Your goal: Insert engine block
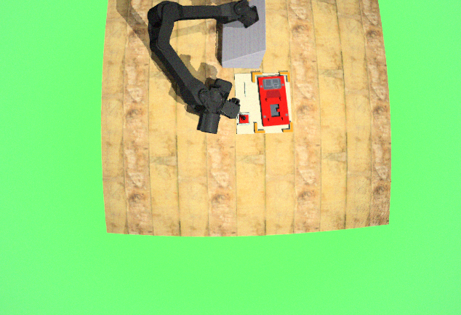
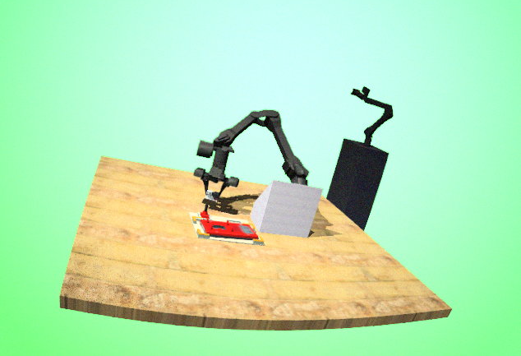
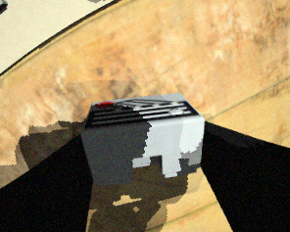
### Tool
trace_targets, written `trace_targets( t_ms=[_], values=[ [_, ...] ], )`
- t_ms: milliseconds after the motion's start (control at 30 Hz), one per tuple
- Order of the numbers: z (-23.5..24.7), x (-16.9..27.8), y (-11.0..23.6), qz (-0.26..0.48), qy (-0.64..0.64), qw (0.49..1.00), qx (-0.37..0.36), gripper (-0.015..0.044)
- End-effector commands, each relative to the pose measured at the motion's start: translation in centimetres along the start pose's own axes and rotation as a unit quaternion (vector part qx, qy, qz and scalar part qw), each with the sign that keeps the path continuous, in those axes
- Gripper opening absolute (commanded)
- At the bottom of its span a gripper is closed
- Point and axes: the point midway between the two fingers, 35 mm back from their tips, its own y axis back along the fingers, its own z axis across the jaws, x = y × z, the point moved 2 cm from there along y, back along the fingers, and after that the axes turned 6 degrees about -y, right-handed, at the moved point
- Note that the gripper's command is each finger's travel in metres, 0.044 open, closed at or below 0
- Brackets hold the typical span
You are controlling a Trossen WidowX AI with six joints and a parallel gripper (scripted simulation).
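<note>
Green backdrop surrounded a wooden plank counter on my feeds. From the wrist view I saw the end effector clamped on the engine block, its two dark fingers pressed against the block's left and right sides. The block looked like a small grey cube, ribbed with dark lines on its top face, with a lighter stepped patch on the side facing me and a speck of red at one top corner. In the exterior view it hung just above the counter, beside the cream mat. On that mat lay the red car body, its grey opening unfilled, near a grey box.
</note>
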Motion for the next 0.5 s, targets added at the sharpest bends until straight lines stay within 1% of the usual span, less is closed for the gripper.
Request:
trace_targets(
  t_ms=[0, 467],
  values=[
    [-0.2, 0.0, 1.3, 0.002, -0.003, 1.000, 0.001, 0.0000],
    [-0.3, 0.2, 5.7, 0.003, -0.003, 1.000, 0.002, 0.0000]
  ],
)
